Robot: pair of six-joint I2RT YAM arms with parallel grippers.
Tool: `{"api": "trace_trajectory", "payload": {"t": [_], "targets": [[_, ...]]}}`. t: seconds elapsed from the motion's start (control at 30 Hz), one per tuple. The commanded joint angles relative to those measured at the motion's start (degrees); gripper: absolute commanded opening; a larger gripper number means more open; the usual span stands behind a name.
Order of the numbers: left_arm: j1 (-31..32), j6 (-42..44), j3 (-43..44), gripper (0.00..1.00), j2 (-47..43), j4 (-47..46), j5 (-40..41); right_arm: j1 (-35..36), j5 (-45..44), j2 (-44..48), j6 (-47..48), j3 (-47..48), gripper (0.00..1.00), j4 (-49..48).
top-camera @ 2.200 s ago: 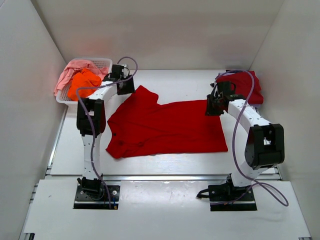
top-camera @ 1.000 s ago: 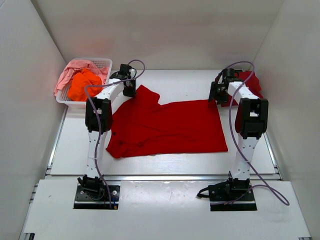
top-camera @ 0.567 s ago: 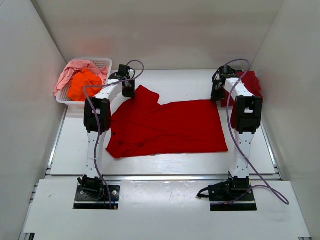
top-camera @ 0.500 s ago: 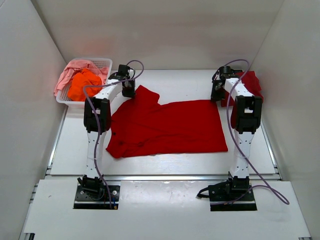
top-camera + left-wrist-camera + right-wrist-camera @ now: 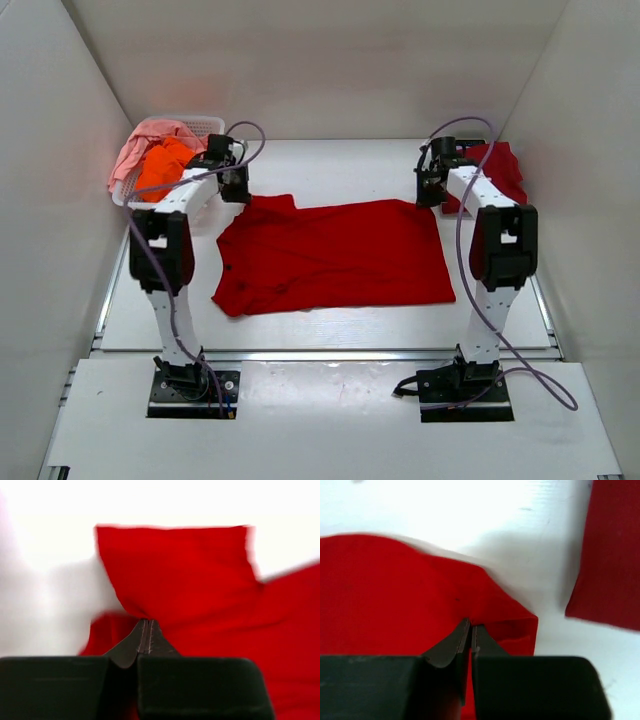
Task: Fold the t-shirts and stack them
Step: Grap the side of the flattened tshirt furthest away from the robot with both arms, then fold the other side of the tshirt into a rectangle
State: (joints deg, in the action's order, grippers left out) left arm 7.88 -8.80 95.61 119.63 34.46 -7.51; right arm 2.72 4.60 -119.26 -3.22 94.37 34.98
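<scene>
You have the bright red cloth t-shirt (image 5: 335, 258) lying spread on the white table (image 5: 350, 165), about in the middle, with its long side going from left to right. Both arms reach to its far edge, one at each far corner.

Your left tool (image 5: 239, 191) is at the far left corner of the shirt. In the left wrist view its two dark fingers (image 5: 131, 647) are pressed together with a fold of the red cloth pinched between them, so it is clenched on the shirt; beyond the fingertips a flap of the cloth stands out over the table, a little blurred.

Your right tool (image 5: 428, 197) is at the far right corner. In the right wrist view its fingers (image 5: 447, 650) are also closed tightly on the edge of the cloth, and the cloth makes a small raised ridge there; the rest of the shirt lies flat toward the near side.

A folded dark red garment (image 5: 497, 170) lies on the table in the far right corner, just beside the right tool but apart from the spread shirt; white table shows between them in the right wrist view.

In the far left corner stands a white plastic mesh basket (image 5: 206, 124); it holds a crumpled pink garment (image 5: 138, 148), which hangs over its left rim, and a crumpled orange garment (image 5: 162, 166).
</scene>
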Motion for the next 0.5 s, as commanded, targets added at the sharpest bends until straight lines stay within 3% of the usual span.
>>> {"api": "trace_trajectory", "payload": {"t": [0.0, 0.2, 0.33, 0.47], "targets": [[-0.8, 0.5, -7.4, 0.00, -11.9, -5.0, -1.6, 0.3, 0.0, 9.4, 2.0, -5.1, 0.00, -7.2], [-1.4, 0.6, -23.6, 0.00, -23.6, -7.5, -1.9, -2.5, 4.6, 20.7, 2.8, -19.6, 0.00, -10.1], [-0.5, 0.4, -30.1, 0.00, -30.5, -8.0, -1.5, -7.2, 8.6, 26.5, 2.7, -28.5, 0.00, -14.9], [-0.8, 0.4, -35.6, 0.00, -35.2, -8.3, -1.1, -11.0, 13.1, 28.2, 2.9, -31.6, 0.00, -16.4]]}}
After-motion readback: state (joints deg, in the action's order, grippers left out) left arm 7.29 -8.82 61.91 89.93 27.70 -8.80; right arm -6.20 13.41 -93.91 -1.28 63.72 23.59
